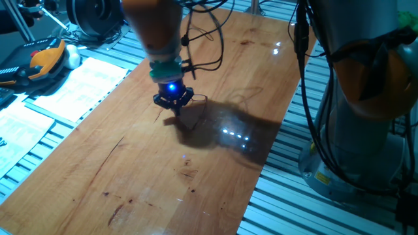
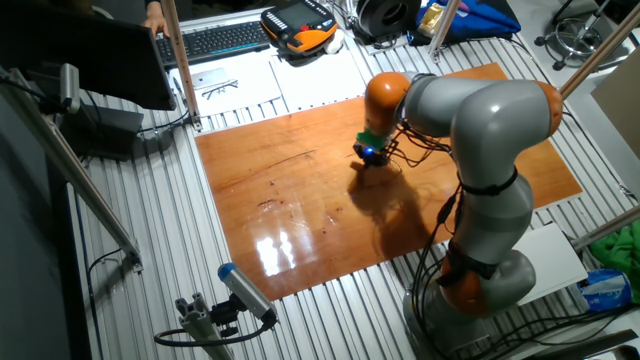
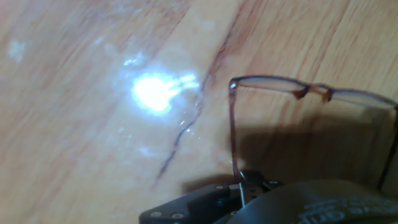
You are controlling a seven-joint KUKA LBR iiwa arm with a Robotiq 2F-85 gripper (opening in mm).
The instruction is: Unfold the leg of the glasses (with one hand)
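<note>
We note the claw [image 1: 174,103] low over the wooden counter [image 1: 130,170], blue light on, with the glasses [image 3: 311,93] right at its tips. In the hand view the frame front lies just ahead of the claw, and one leg [image 3: 232,130] runs from the frame's corner straight back to the black fingertips [image 3: 252,183], roughly square to the front, so we judge it largely swung out. The leg's end meets the fingertips, but whether the claw is clenched on it or only touching we cannot tell. The far leg is partly hidden at the picture's edge.

Risks as we see them: the wire is very thin and the frame is light, so any further sweep could drag the whole pair across the counter instead of turning the hinge. Pushing past the hinge stop could bend the leg. A slipped tip lets it spring back.
</note>
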